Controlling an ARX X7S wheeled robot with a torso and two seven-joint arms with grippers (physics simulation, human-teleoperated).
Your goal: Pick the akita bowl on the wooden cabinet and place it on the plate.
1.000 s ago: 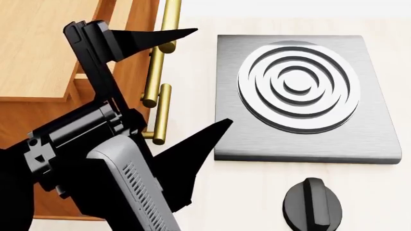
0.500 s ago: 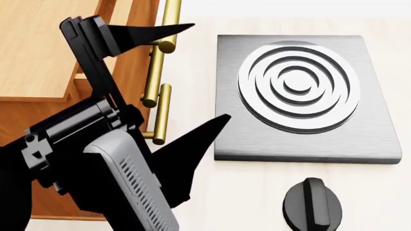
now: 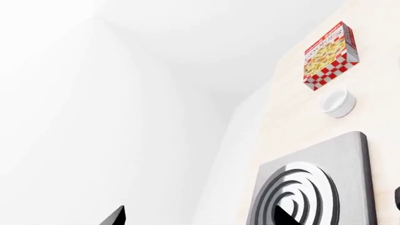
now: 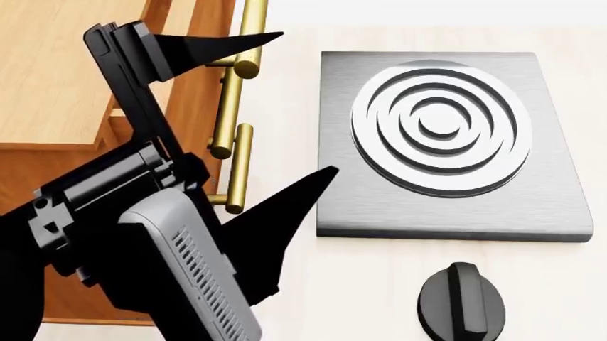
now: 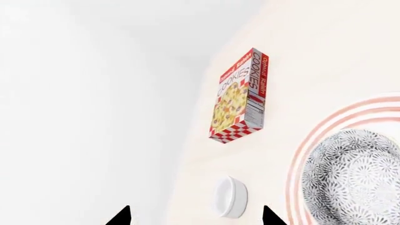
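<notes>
bowl (image 5: 356, 178) sits on the plate (image 5: 300, 168) in our right wrist view. our left gripper (image 4: 256, 106) gapes empty at 3 o'clock of the wooden cabinet (image 4: 57, 71), apparently clear of it; right gripper (image 5: 194, 216) open, empty.

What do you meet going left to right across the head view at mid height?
wooden cabinet → left pincer → brass handles → grey stove with its ring burner
</notes>
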